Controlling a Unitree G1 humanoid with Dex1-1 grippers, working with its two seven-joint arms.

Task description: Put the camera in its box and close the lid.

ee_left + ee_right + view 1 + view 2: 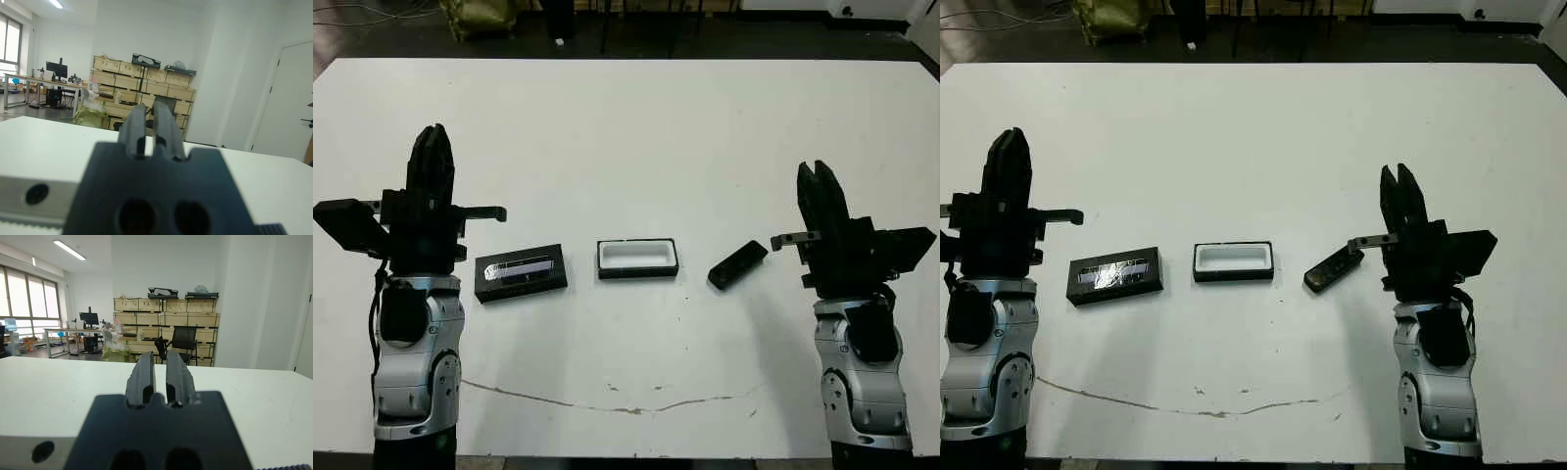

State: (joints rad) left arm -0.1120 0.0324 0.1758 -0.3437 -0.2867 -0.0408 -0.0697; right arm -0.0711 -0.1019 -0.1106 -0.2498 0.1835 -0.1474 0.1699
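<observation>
The camera [737, 264], a slim black bar, lies slanted on the white table just right of centre. The box [637, 273], a small black tray with white lining, sits open and empty at the centre. To its left the lid [520, 273] lies flat, its silvery strip facing up. My left gripper [433, 132] stands left of the lid, pointing away over the table, fingers together and holding nothing. My right gripper [817, 166] stands just right of the camera, also shut and holding nothing. Neither wrist view shows the task's things, only each gripper's own fingers [137, 122] [145, 369].
The white table [626, 137] stretches far beyond the three items. A thin crack line [607, 403] runs along near its front edge. Beyond the far edge are dark floor, chair legs and a greenish bag [480, 15].
</observation>
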